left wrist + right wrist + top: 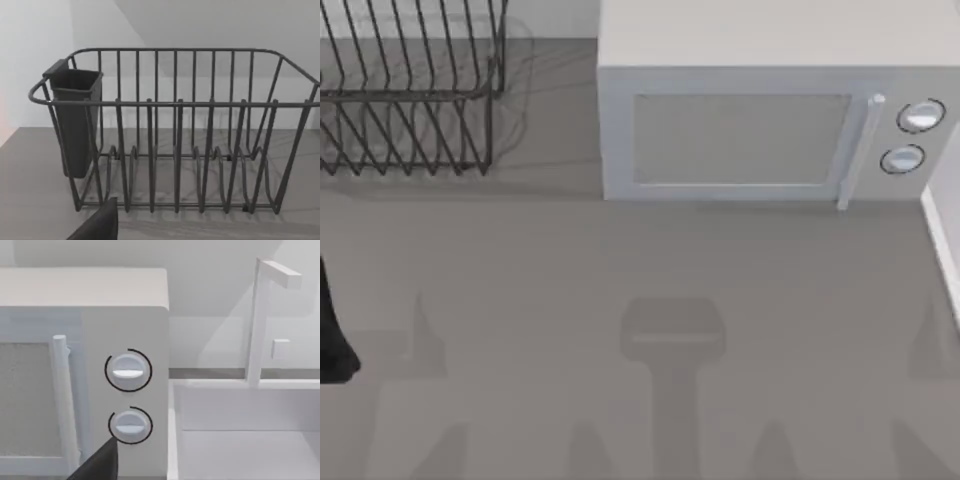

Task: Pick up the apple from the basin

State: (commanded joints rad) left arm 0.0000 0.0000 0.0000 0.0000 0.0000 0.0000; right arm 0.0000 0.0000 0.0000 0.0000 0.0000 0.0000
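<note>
The apple is out of view. The white basin lies to the right of the microwave, and its visible inside is bare. Its rim shows at the right edge of the top view as a white basin edge. A white tap rises behind it. A dark part of my right gripper shows in front of the microwave's lower knob, facing the microwave and the basin. My left arm is at the table's left edge. A dark part of my left gripper faces the dish rack.
A white microwave with its door shut stands at the back, middle to right. A dark wire dish rack with a cutlery cup stands at the back left. The grey table spreads in front of them.
</note>
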